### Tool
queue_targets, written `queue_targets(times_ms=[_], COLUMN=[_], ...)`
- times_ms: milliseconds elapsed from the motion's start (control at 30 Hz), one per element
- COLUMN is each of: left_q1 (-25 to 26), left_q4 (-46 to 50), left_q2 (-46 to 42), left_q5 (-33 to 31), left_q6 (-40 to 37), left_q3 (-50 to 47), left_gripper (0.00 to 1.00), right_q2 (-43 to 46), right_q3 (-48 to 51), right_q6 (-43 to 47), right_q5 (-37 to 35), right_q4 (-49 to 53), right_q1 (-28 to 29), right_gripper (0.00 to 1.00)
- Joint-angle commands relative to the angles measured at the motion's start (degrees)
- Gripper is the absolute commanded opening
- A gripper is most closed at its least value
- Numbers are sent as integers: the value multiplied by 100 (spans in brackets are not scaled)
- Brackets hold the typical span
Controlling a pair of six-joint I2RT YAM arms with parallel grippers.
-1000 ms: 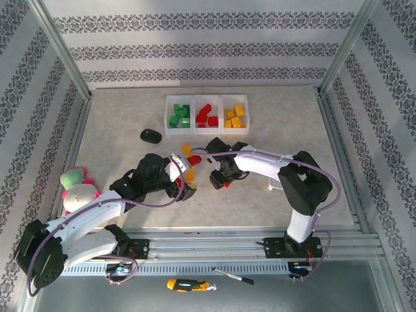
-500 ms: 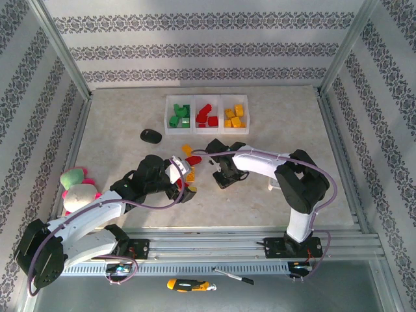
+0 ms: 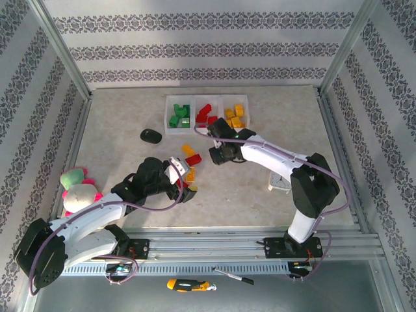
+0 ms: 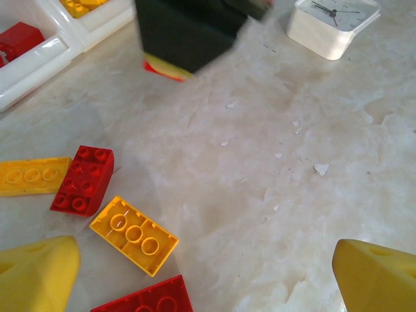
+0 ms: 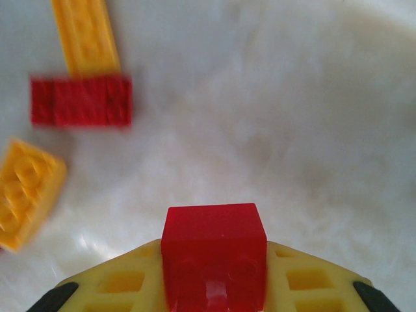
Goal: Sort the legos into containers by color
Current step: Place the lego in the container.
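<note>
The right tool [image 3: 216,154] clenches a red lego [image 5: 214,253] at mid-frame, just below the tray [image 3: 221,131]. The left tool [image 4: 208,273] gapes over loose legos [image 4: 133,235]. A clock [image 4: 333,25] sits at their right, a black oval [image 3: 151,136] at their left.

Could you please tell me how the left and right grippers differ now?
The left gripper stands wide open and empty; the right gripper is shut on a small red studded plastic brick. The left hangs over a loose yellow brick; the right is nearer the white divided plastic tray. Both have yellow fingers.
</note>
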State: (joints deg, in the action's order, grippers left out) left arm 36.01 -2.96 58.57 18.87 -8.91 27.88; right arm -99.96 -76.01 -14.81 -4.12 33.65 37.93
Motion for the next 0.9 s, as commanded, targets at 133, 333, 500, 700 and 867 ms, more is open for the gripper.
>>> queue_targets(times_ms=[133,333,500,700,867], left_q1=[61,58,55,55,52], left_q4=[-528,-660,-754,-640,-35], left_q2=[-156,-145,-84,147,441], left_q5=[-372,-663,-1091,-1842,-3079], left_q6=[443,649,984,1901,3071], left_q3=[-178,-227,-218,-2,457], left_gripper=[99,99,99,99,99], right_q2=[-1060,-2182,-2980,-3653,-3526], right_q3=[-1598,-2944,-3919,-5059,-5524], right_q6=[-6,226,460,582,639], right_q5=[-438,-551,-587,-463,-430], right_q4=[-845,-983,-952,-681,-401], right_q1=[-384,-615,-732,-805,-754], right_gripper=[25,25,26,42,69])
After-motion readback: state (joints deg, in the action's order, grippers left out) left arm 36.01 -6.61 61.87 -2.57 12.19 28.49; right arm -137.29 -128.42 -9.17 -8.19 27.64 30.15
